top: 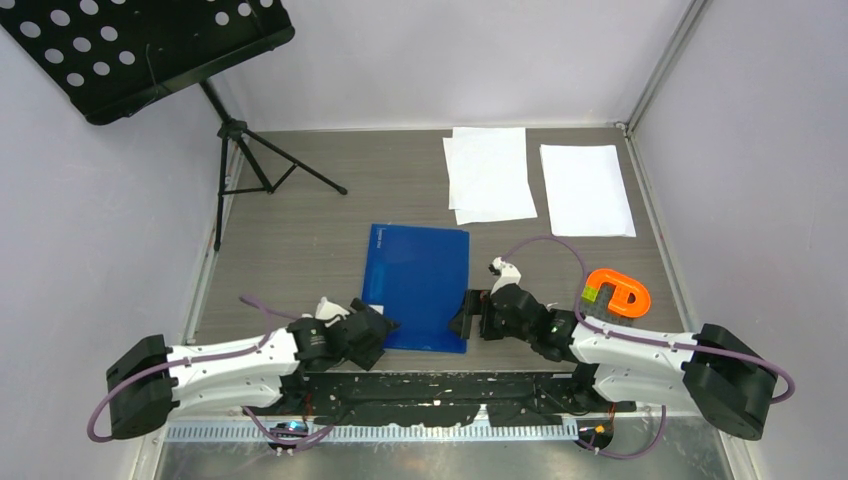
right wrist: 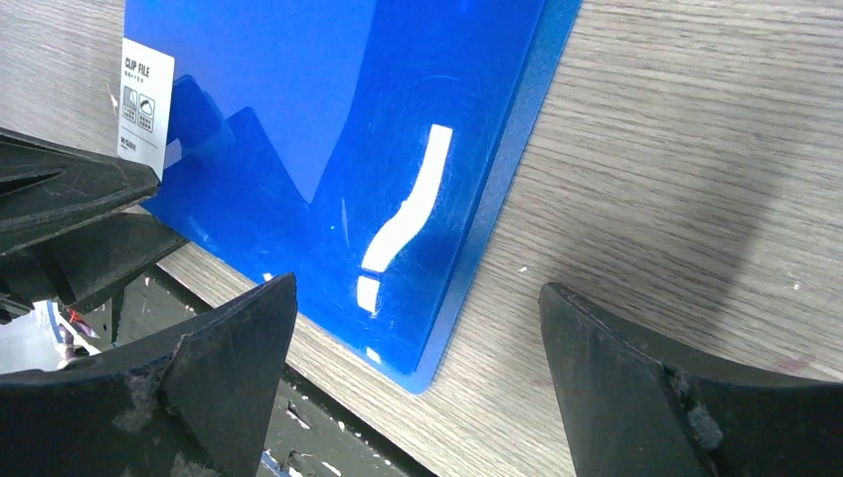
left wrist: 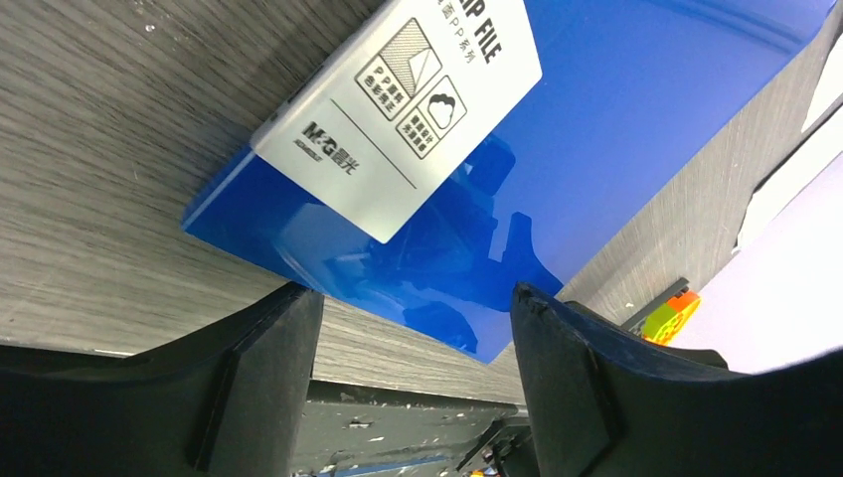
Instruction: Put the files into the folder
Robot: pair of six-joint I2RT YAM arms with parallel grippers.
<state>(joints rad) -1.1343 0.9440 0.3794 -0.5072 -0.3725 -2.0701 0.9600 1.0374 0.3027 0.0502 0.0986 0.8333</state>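
Folder [top: 420,280] lying flat | left gripper [top: 385,335] spread wide at its near-left corner | right gripper [top: 468,315] spread wide at near-right corner

Open table [top: 380,190] between folder [top: 420,280] and files [top: 490,175]; stand [top: 150,45] blocks far-left

Bright even overhead light; white glare streak on folder [right wrist: 338,149]; soft shadow on table [right wrist: 696,149]; frames sharp.

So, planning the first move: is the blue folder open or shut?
Shut: the folder lies flat, cover down, white label on top; nothing of its inside shows.
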